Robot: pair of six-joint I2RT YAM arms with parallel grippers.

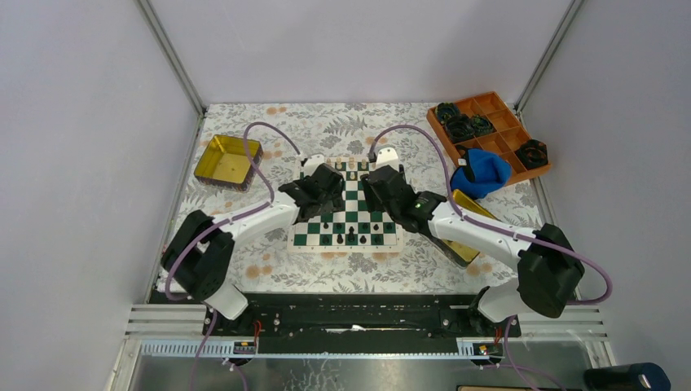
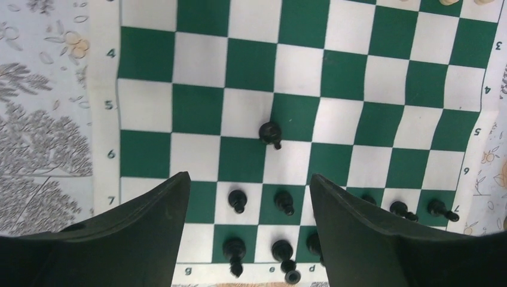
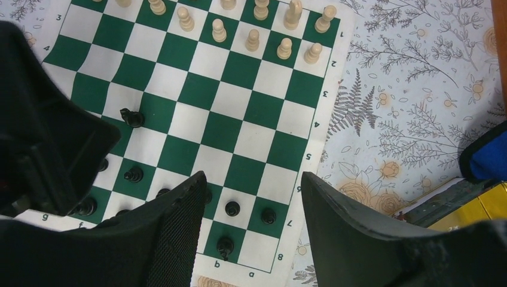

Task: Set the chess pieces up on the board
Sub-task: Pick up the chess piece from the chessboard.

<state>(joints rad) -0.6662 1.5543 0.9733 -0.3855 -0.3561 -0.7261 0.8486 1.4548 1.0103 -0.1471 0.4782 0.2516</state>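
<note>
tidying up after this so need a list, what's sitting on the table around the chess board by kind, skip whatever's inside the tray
gold square tins: 2
orange compartment tray: 1
blue fabric item: 1
total: 4

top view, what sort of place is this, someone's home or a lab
Most likely a robot lab test cell, not a home: plain grey walls on metal frame posts box in the table, two robot arms are bolted to a rail at its near edge, and a chess board lies before them.
</note>
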